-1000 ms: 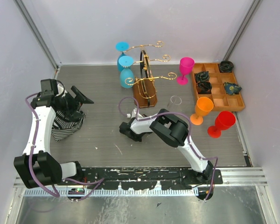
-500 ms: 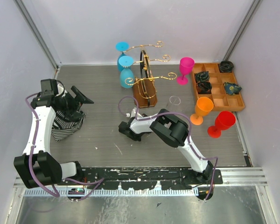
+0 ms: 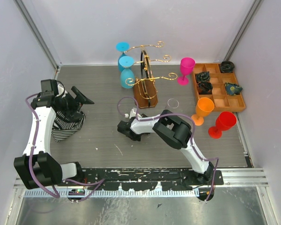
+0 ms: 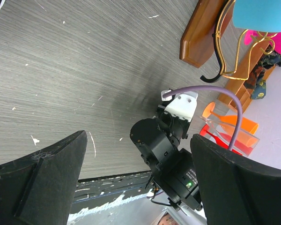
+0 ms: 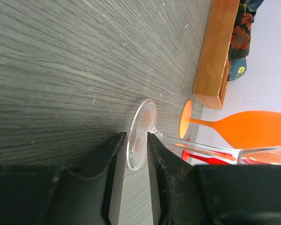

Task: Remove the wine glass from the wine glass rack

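Note:
The wine glass (image 3: 173, 102) is clear and off the wine glass rack (image 3: 145, 91), a gold wire stand on a brown wooden base. In the right wrist view its round foot (image 5: 140, 133) sits slightly tilted between the fingers of my right gripper (image 5: 135, 136). The jaws are parted a little wider than the foot. Its stem runs off toward the orange glass (image 5: 253, 129). The right arm (image 3: 171, 131) is folded low over the table. My left gripper (image 4: 138, 140) is wide open and holds nothing, far left above a striped cloth (image 3: 65, 124).
Two blue glasses (image 3: 127, 77) hang upside down on the rack. A pink glass (image 3: 187, 65), an orange glass (image 3: 204, 108) and a red glass (image 3: 225, 121) stand at the right. Behind them is the orange-brown compartment tray (image 3: 220, 86).
The right jaws have parted slightly around the glass foot. The right wrist and the clear glass rim have shifted a little to the left. The left arm has not moved.

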Robot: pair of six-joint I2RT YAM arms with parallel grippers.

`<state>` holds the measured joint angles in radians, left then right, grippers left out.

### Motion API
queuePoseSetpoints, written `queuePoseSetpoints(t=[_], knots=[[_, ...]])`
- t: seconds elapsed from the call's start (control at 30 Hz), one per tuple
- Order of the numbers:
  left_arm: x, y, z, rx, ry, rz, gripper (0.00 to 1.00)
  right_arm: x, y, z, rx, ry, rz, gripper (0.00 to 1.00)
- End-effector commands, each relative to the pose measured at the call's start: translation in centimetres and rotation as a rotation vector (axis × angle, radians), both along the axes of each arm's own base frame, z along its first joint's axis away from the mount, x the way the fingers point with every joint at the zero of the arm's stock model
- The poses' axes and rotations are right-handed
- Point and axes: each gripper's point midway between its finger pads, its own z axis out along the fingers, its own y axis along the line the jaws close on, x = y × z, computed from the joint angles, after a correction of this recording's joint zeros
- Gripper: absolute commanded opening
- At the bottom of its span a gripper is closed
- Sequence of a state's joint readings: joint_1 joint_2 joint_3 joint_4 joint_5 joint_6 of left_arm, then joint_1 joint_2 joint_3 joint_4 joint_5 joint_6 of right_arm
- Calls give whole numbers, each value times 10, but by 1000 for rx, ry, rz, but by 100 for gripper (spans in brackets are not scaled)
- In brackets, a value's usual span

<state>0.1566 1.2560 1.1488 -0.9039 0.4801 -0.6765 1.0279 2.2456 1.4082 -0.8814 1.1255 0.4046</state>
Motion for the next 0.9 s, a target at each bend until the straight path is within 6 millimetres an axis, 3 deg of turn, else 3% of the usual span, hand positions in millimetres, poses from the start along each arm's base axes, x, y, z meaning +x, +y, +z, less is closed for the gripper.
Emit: queuePoseSetpoints(t=[0.0, 0.37, 0.6, 0.73, 0.87], knots=[[2, 1, 9, 4, -24, -12, 99, -27, 62, -63, 406, 198, -31, 33], [2, 0, 8, 1, -24, -13, 99, -41, 94, -61, 540, 312, 24, 36], [2, 0, 8, 2, -24, -13, 99, -44, 107, -47, 593, 349, 50, 29], [1, 5, 9, 32, -32, -4, 99, -52, 129, -15, 679, 371, 112, 3], [2, 9, 10, 56, -35, 6, 99, -72, 167, 34, 847, 443, 204, 1]])
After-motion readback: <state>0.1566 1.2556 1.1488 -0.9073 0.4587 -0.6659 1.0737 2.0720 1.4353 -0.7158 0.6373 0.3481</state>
